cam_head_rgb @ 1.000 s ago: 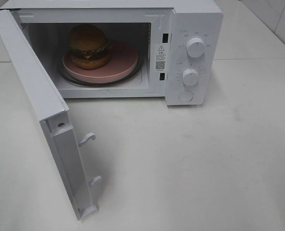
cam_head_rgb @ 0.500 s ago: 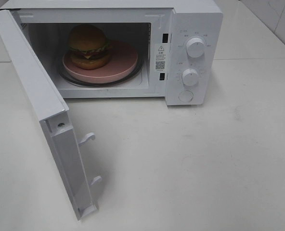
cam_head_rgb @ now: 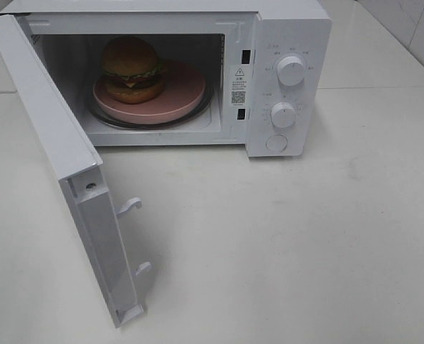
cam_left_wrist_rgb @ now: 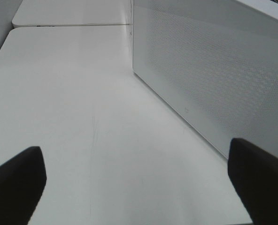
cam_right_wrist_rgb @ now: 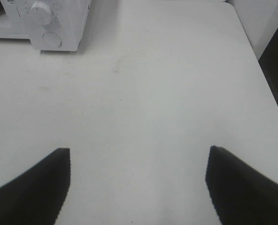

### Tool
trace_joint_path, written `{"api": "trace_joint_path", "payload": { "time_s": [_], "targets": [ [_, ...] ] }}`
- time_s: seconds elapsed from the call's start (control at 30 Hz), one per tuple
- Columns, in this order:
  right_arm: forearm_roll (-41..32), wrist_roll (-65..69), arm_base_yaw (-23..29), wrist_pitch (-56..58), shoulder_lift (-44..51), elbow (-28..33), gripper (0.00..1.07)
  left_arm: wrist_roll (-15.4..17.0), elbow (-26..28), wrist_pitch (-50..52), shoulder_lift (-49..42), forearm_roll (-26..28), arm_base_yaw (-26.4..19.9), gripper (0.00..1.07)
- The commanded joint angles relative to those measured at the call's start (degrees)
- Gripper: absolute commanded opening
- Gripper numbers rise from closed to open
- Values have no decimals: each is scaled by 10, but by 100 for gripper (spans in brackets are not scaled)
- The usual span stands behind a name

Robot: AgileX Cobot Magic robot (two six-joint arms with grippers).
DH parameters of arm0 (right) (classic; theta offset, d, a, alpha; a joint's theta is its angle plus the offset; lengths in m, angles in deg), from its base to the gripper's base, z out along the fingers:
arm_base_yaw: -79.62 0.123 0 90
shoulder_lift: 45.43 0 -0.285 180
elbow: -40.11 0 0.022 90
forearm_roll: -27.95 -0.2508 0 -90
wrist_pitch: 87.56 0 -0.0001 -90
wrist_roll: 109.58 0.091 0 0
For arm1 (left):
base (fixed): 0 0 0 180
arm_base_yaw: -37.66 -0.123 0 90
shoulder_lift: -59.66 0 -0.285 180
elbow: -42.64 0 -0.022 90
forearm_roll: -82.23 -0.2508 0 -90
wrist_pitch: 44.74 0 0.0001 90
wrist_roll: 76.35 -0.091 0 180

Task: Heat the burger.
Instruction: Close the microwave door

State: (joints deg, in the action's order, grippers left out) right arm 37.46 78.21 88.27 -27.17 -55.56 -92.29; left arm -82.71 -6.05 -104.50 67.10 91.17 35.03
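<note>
We are looking down from high on a white microwave point(cam_head_rgb: 291, 43) standing at the back of a white table point(cam_head_rgb: 305, 244). Its door point(cam_head_rgb: 47, 122), hinged on the left, is standing wide open with its free edge pointing toward us and two latch hooks point(cam_head_rgb: 129, 206) sticking out of that edge. Inside the cavity the burger point(cam_head_rgb: 131, 68) is sitting on a pink plate point(cam_head_rgb: 187, 89), over the plate's left half, and the plate is resting on a glass turntable point(cam_head_rgb: 198, 116). On the panel to the right of the cavity a knob point(cam_head_rgb: 291, 70) is sitting above a second knob point(cam_head_rgb: 283, 115), with a round button point(cam_head_rgb: 276, 143) below them.

We are seeing the arms only through their wrist cameras. The left gripper point(cam_left_wrist_rgb: 138, 180) is hovering close over the table and pointing along it, its two dark fingers spread wide apart and gripping nothing, with bare tabletop filling the gap between them. The mesh-patterned outer face of the door is running just beside one finger; we cannot tell whether the two are touching.

The right gripper point(cam_right_wrist_rgb: 139, 183) is hanging over the open table in front of the microwave and off to its right, tilted down at the tabletop. Its fingers are likewise spread wide and empty. Well ahead of it we are making out the corner of the panel with the second knob and the button, and the table's right edge is running alongside
</note>
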Motion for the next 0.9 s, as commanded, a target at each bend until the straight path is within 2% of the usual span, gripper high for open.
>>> {"api": "trace_joint_path", "payload": {
  "time_s": [0.03, 0.9],
  "targets": [
    [-4, -4, -7, -9, 24, 6, 76, 4, -1, 3, -12, 2, 3, 103],
    [-12, -14, -7, -10, 41, 6, 76, 3, -1, 3, -11, 2, 3, 103]
  ]
}}
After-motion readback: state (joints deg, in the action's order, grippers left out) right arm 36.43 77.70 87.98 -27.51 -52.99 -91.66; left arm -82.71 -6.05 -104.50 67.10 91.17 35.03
